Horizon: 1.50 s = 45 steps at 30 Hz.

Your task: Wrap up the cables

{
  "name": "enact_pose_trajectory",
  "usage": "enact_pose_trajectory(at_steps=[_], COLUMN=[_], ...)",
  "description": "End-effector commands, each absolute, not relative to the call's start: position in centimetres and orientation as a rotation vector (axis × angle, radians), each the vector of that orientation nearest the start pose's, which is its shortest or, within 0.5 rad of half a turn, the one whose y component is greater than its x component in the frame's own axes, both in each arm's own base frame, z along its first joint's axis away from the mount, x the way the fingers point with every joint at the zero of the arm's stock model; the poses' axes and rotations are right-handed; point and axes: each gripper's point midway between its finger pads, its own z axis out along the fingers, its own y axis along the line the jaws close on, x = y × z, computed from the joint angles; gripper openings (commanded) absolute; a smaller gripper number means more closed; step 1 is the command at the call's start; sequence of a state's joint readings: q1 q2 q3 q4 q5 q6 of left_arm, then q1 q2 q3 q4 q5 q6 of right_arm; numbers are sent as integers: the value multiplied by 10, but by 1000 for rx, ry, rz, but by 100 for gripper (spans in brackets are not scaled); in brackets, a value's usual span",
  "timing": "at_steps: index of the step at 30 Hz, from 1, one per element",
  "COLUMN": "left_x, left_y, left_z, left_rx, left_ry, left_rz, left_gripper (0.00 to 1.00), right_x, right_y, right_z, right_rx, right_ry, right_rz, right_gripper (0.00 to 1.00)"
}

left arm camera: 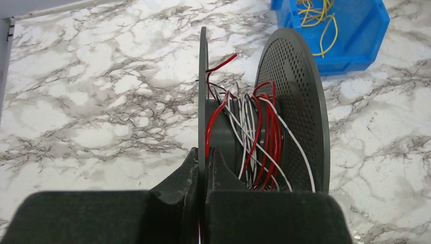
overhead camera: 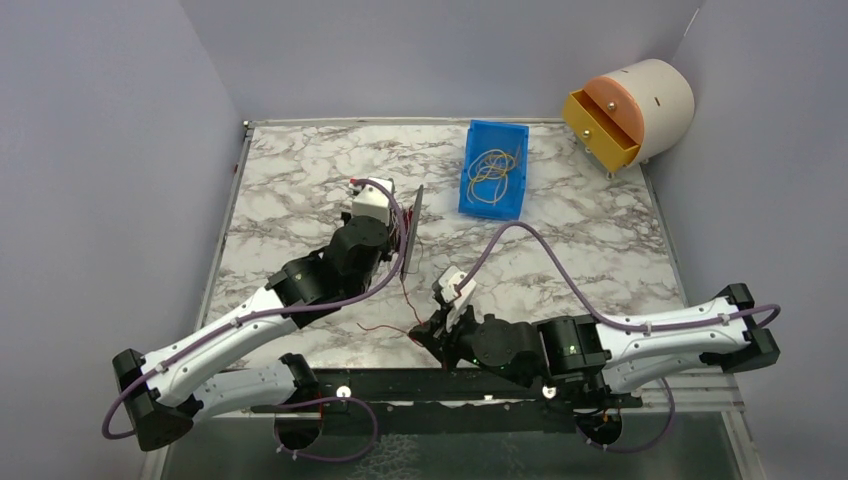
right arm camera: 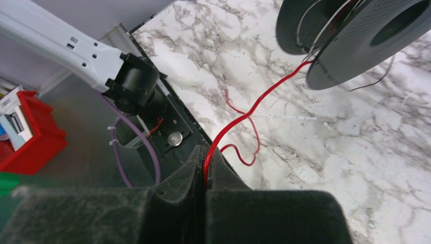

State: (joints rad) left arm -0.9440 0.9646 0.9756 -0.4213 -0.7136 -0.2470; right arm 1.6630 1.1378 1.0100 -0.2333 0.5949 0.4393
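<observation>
Red cable (right arm camera: 274,91), end hidden, pinched by right hand (right arm camera: 205,163); left hand (left arm camera: 202,162) clamped on spool (left arm camera: 297,96).

A white-and-grey marbled tabletop (overhead camera: 300,180) fills the space between plain grey walls. Toward its far side sits a blue bin (overhead camera: 490,207) holding a tangle of thin yellow loops (overhead camera: 490,168). In the far right corner, on the marble, a white cylindrical drawer unit (overhead camera: 665,95) lies on its side with an orange face and a yellow drawer (overhead camera: 600,130) pulled open. Near-left of the bin a dark grey spool (overhead camera: 411,228) is held in the air by the left hand, its flanges perforated. The right wrist view catches a red bin (right arm camera: 35,137) off the tabletop's near edge, its contents too blurred to name.
</observation>
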Motion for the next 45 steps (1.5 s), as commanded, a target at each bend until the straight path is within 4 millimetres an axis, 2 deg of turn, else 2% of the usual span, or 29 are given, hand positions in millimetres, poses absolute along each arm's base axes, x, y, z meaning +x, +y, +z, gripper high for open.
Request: enact_pose_trajectory(at_steps=[1, 5, 8, 14, 21, 23, 26, 32, 38, 45], left_x=[259, 255, 251, 244, 238, 236, 233, 221, 208, 197], left_y=[-185, -191, -196, -198, -201, -201, -200, -204, -207, -210], left_z=[276, 262, 251, 232, 219, 218, 219, 226, 228, 243], left_rx=[249, 339, 395, 506, 641, 662, 690, 771, 845, 878], left_ry=[1854, 1893, 1923, 1971, 2001, 1999, 1990, 1972, 1957, 1922], left_rz=[-150, -145, -154, -134, -120, -121, -131, -193, -260, -342], left_gripper=[0, 0, 0, 0, 0, 0, 0, 0, 0, 0], right_x=[68, 86, 103, 136, 176, 182, 205, 233, 248, 258], right_y=[352, 345, 339, 328, 310, 305, 289, 268, 262, 262], right_z=[287, 304, 308, 296, 284, 278, 268, 244, 216, 190], right_rx=[-754, -758, -778, -862, -912, -919, -865, -796, -783, -754], right_ry=[1773, 1741, 1731, 1801, 1897, 1920, 1953, 2015, 2080, 2133], right_rz=[724, 663, 597, 507, 409, 385, 317, 289, 262, 296], right_gripper=[1, 1, 1, 1, 1, 1, 1, 1, 1, 1])
